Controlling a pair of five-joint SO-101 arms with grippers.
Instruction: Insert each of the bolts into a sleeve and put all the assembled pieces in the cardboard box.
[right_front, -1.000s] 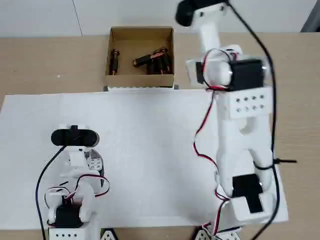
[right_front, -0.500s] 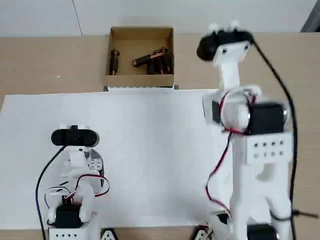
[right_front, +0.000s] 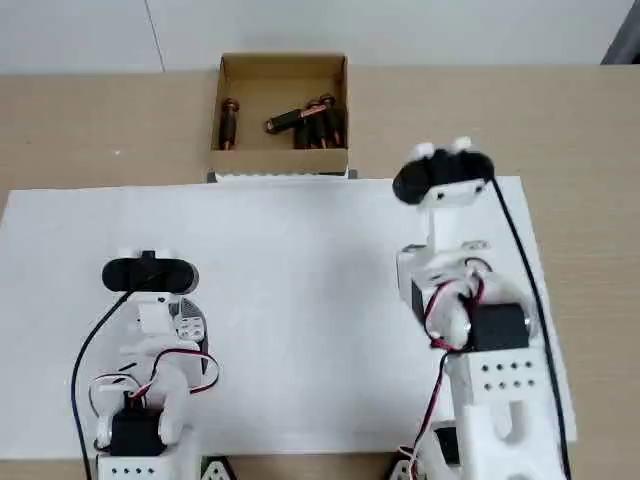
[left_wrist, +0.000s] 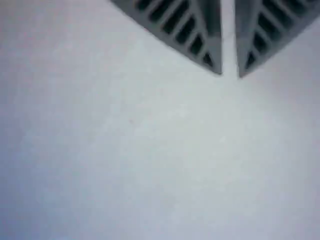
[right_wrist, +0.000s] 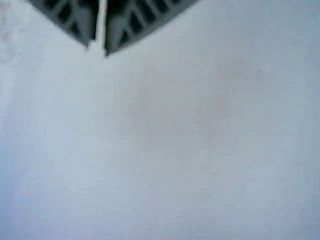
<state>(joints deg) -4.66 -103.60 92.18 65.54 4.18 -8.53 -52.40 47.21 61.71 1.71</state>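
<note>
The assembled pieces (right_front: 305, 124) lie in the cardboard box (right_front: 283, 62), upper middle; my left gripper (left_wrist: 229, 74) and right gripper (right_wrist: 97, 47) hang clenched, empty (work looks finished).

Left claw (left_wrist: 230, 74): picture edge cuts off most of both fingers, just ribbed tips left, thin gap between. Right claw (right_wrist: 97, 49) – same, tips only, nearly touching. White sheet (left_wrist: 150, 160) under each claw all blurry. From high up, claw tips tucked out of sight under left arm (right_front: 150, 330) and right arm (right_front: 490, 340). Arm bases behind claws cut off by picture edge. Pieces (right_front: 308, 123) in cardboard box (right_front: 283, 160), far ahead of claws, piled up – too small to count, can't tell bolt from sleeve.
</note>
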